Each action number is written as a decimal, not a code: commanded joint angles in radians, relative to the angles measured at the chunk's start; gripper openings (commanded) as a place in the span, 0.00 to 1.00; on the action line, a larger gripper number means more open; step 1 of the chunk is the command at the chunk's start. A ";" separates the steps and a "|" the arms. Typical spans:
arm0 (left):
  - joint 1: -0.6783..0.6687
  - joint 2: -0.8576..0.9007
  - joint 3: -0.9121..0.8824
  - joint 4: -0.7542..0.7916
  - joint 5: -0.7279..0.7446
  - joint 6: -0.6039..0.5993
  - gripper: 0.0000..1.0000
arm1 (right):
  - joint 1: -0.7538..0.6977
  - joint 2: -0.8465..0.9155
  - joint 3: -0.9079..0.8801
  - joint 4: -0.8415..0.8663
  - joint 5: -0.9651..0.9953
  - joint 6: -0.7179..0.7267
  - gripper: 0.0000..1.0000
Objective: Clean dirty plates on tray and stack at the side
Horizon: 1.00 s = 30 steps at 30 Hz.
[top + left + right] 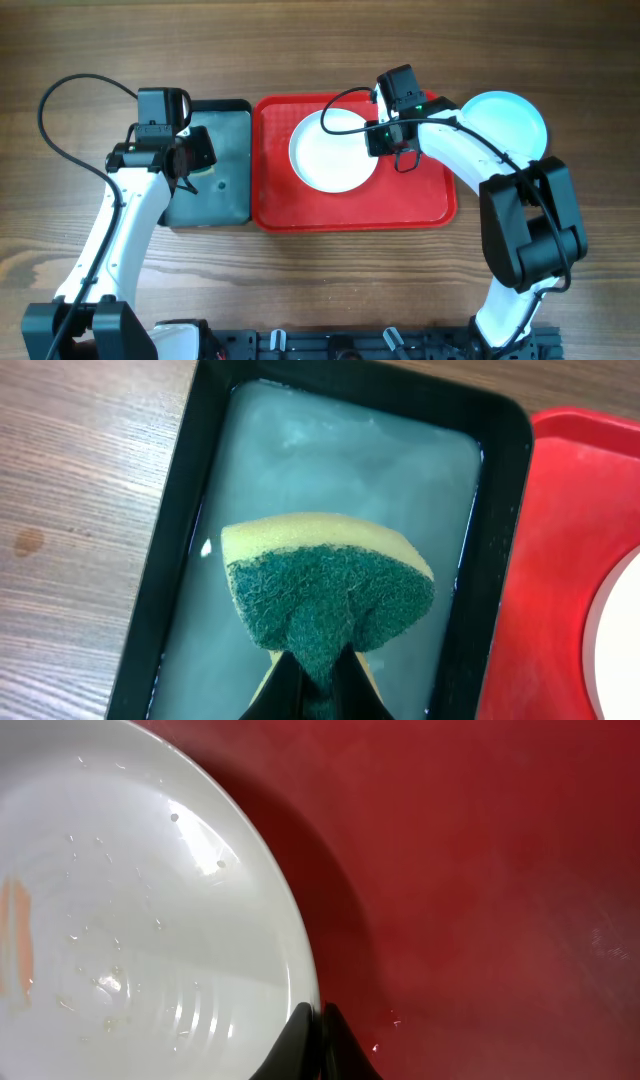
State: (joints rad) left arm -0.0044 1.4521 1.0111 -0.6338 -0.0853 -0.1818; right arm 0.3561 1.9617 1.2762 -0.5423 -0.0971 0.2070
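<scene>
A white plate (333, 152) lies on the red tray (350, 212), left of its middle. My right gripper (380, 140) is shut on this plate's right rim. In the right wrist view the two black fingers pinch the rim (321, 1016), and the plate (130, 920) shows water drops and an orange smear at its left. A pale turquoise plate (505, 122) rests on the table right of the tray. Over the black tray (228, 195), my left gripper (198, 160) is shut on a yellow and green sponge (330, 585), squeezing its green side (318, 660).
The black tray (190, 510) holds cloudy water and stands right against the red tray's left rim (560, 560). Both arms reach in from the table's near edge, and a black cable loops on the wood at the far left (60, 120).
</scene>
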 commanded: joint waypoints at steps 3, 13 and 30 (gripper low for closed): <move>0.000 -0.005 0.000 -0.010 -0.010 -0.013 0.04 | -0.002 -0.009 0.006 0.003 -0.016 -0.017 0.04; -0.003 -0.005 0.000 -0.011 -0.050 -0.061 0.04 | -0.002 -0.009 0.006 0.003 -0.016 -0.018 0.04; -0.007 -0.005 0.001 0.101 -0.077 0.095 0.04 | -0.002 -0.009 0.006 0.003 -0.087 0.010 0.04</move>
State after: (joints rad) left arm -0.0048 1.4521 1.0111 -0.5564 -0.1429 -0.1318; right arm 0.3561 1.9617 1.2762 -0.5419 -0.1139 0.2085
